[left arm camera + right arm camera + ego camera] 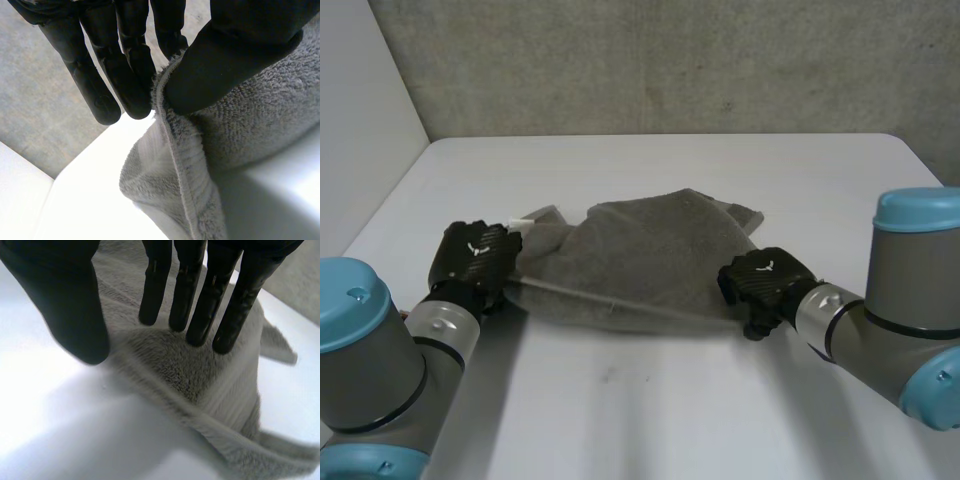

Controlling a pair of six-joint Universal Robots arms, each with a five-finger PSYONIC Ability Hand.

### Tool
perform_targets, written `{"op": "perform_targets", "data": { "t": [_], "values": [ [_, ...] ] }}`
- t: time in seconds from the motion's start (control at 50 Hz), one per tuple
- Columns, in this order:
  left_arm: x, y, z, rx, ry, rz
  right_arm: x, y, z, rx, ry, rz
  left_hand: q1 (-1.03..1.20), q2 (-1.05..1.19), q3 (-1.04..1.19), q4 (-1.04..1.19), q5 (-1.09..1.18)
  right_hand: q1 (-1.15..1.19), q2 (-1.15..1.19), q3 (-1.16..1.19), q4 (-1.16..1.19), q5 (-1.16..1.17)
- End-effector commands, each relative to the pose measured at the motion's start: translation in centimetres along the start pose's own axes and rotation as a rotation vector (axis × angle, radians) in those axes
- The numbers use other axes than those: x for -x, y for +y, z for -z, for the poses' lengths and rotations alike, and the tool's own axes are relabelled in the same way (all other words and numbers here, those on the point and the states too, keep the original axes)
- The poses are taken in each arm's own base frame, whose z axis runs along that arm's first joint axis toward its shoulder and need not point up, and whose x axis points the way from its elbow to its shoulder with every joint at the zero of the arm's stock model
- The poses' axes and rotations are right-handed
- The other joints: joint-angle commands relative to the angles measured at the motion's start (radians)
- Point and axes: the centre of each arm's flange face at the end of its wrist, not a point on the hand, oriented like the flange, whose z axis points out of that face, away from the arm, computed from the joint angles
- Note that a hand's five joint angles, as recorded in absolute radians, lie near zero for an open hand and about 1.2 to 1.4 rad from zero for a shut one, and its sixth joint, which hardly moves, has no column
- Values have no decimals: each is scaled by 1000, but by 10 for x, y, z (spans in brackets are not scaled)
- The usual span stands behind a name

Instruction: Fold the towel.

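A grey towel (650, 255) lies bunched across the middle of the white table (650, 400). My left hand (475, 255) is at its left end. In the left wrist view the thumb (235, 55) presses the towel's hemmed edge (172, 150) against the fingers (132, 75), and the towel hangs down from that pinch. My right hand (765, 278) is at the towel's right front edge. In the right wrist view its fingers (200, 305) reach straight over the towel (190, 370), the thumb (65, 305) stands apart beside the hem, and nothing is pinched between them.
A grey wall (660, 60) runs behind the table's far edge, and a white wall (360, 120) stands to the left. Bare tabletop lies in front of the towel and behind it.
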Motion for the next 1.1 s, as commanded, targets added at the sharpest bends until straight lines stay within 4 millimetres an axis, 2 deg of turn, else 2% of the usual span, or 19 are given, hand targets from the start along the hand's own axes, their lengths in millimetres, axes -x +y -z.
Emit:
{"op": "perform_targets", "data": {
  "t": [0.02,0.2,0.48,0.62,0.66,0.68,0.7,0.74,0.84,0.88,0.9,0.92,0.94,0.96,0.98,1.0,1.04,1.06,1.1],
  "values": [
    [1,-9,3,-26,-6,7,-33,15,-2,-30,81,-307,191,178,180,178,181,-65,-163,-166,-168,-184],
    [2,-7,3,-17,-12,7,-65,41,2,18,164,-317,191,178,180,178,181,-121,-218,-222,-224,-239],
    [3,-3,1,-6,-12,8,-70,61,6,52,140,-83,191,178,180,178,181,-154,-251,-254,-256,-272],
    [3,-2,0,-3,-12,8,-76,61,-11,-46,159,-29,191,178,180,178,181,163,66,63,61,45],
    [3,-2,0,-1,-12,9,-78,62,-18,-77,173,-8,191,178,180,178,181,549,451,448,446,431],
    [3,-2,0,-1,-12,9,-78,62,-18,-77,173,-7,191,178,180,178,181,551,454,450,448,433],
    [3,-2,0,-1,-13,8,-80,60,-21,-94,185,-1,191,178,180,178,181,748,650,647,645,630],
    [3,-2,0,1,-14,7,-82,57,-22,-113,197,6,191,178,180,178,181,750,652,649,647,632],
    [6,-7,-1,-18,-23,10,-92,37,-15,-164,239,28,191,178,180,178,181,750,652,649,647,632],
    [14,-25,1,-68,-44,3,-101,7,2,-232,285,61,191,178,180,178,181,750,652,649,647,632],
    [14,-25,1,-69,-44,3,-101,7,2,-232,285,61,191,178,180,178,181,750,652,649,647,632],
    [22,-42,5,-114,-65,5,-106,-15,15,-273,307,69,191,178,180,178,181,750,652,649,647,632],
    [22,-42,5,-114,-66,5,-111,-40,33,-318,329,68,191,178,180,178,181,750,652,649,647,632],
    [32,-60,11,-156,-84,6,-112,-40,33,-319,329,68,191,178,180,178,181,750,652,649,647,632],
    [43,-78,17,-177,-103,0,-116,-67,55,-359,351,65,191,178,180,178,181,750,652,649,647,632],
    [43,-78,17,-177,-103,0,-116,-67,55,-360,351,65,191,178,180,178,181,750,652,649,647,632],
    [64,-112,31,-184,-122,-2,-119,-114,100,-409,366,75,191,178,180,178,181,750,652,649,647,632],
    [64,-112,31,-184,-122,-1,-119,-114,100,-409,366,75,191,178,180,178,181,750,652,649,647,632],
    [86,-140,45,-177,-146,2,-126,-145,138,-417,403,89,191,178,180,178,181,750,652,649,647,632]
  ]
}}
